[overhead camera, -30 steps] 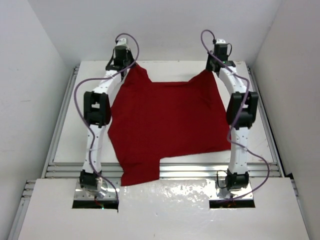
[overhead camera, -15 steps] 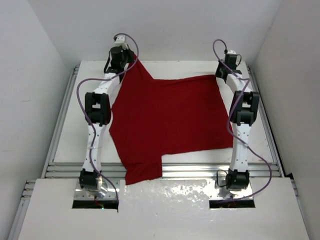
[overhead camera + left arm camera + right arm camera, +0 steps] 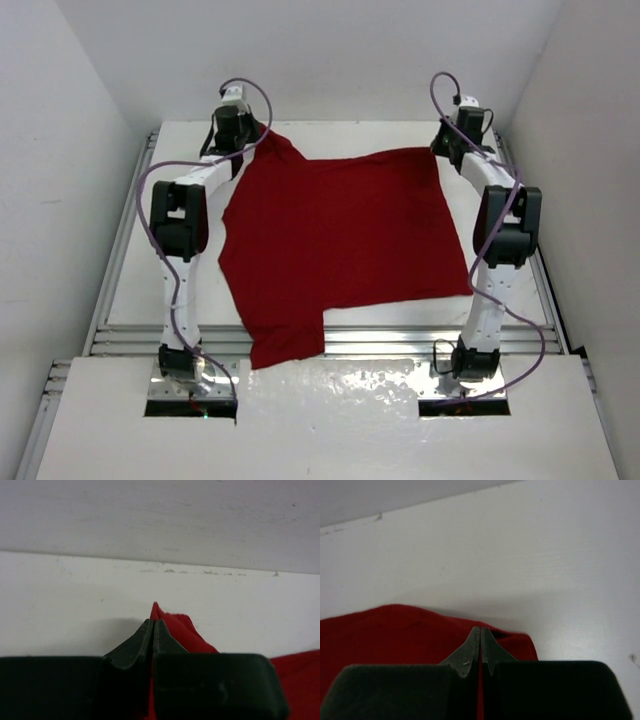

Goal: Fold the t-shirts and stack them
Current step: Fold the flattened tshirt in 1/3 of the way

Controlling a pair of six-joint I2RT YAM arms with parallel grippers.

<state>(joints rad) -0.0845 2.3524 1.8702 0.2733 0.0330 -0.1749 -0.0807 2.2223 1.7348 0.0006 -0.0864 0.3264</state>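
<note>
One dark red t-shirt, spread flat across the white bench, with one sleeve reaching over the near edge. I see my left tool pinched closed on the shirt's far left corner. My right tool is pinched closed on the far right corner. Both corners are near the back wall.

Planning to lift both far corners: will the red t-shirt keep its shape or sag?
Probably floppy: the t-shirt bunches into soft folds where the left gripper pinches it. Lifted, it would likely sag between that and the right gripper.
</note>
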